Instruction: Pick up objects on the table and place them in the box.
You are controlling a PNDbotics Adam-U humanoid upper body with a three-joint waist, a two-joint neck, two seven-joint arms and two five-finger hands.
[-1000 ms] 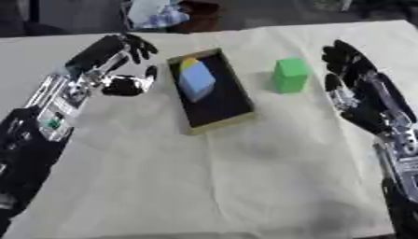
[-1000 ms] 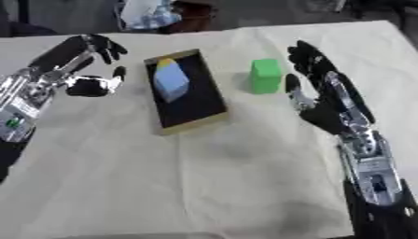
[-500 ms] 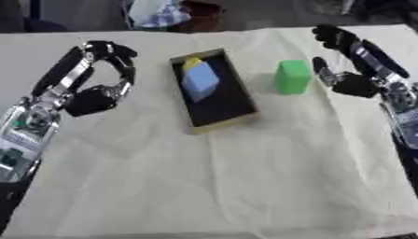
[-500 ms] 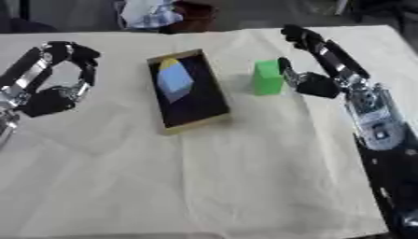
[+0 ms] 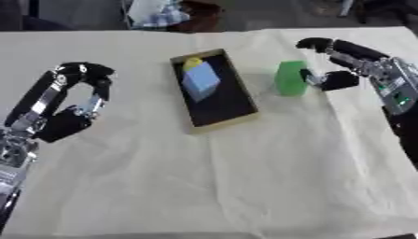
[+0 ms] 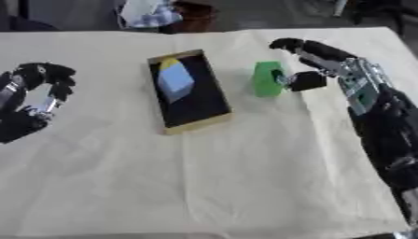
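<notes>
Green block [image 5: 290, 78], small plastic-looking cube, sits on cream cloth just right of black shallow box [image 5: 214, 91]; prob. light, rigid, take by opp. faces.

Right eye view: right hand [image 6: 314, 60] spread above and right of block, thumb in front of it, not clamped. Left hand [image 6: 29, 102] curled, empty.

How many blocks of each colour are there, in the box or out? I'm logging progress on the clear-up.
Blue block, in the box: 1
Yellow block, in the box: 1
Green block, on the table beside the right hand: 1
Total: 3
</notes>
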